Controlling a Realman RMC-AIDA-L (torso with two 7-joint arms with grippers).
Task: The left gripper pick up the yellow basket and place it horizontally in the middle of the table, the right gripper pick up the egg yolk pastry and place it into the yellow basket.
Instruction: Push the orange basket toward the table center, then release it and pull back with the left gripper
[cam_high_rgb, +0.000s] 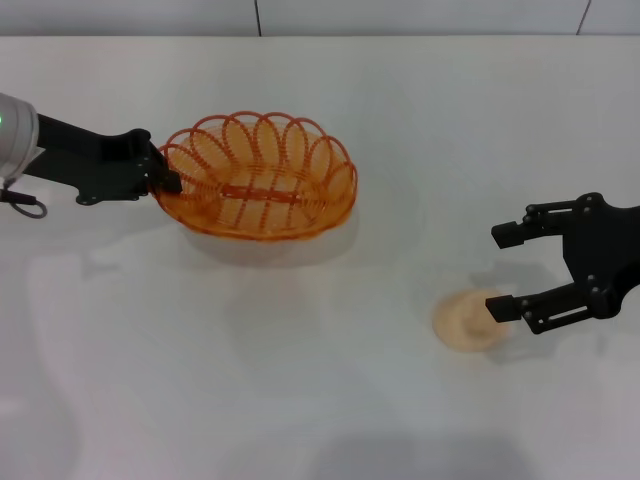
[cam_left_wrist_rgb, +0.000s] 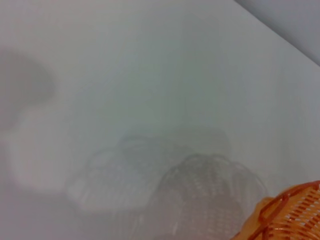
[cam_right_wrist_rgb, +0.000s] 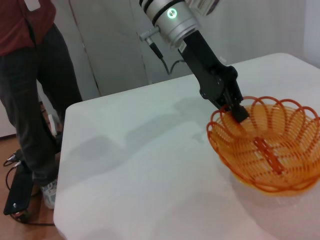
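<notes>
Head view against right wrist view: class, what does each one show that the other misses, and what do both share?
Only the head view shows the egg yolk pastry and the open right gripper beside it. Only the right wrist view shows a person standing past the table's end. Both show the left gripper shut on the yellow basket rim, over the white table.

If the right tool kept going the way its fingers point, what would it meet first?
Probably the egg yolk pastry: the open right tool points toward the robot's left, lower finger already at the pastry's edge. Its height is unclear.
</notes>
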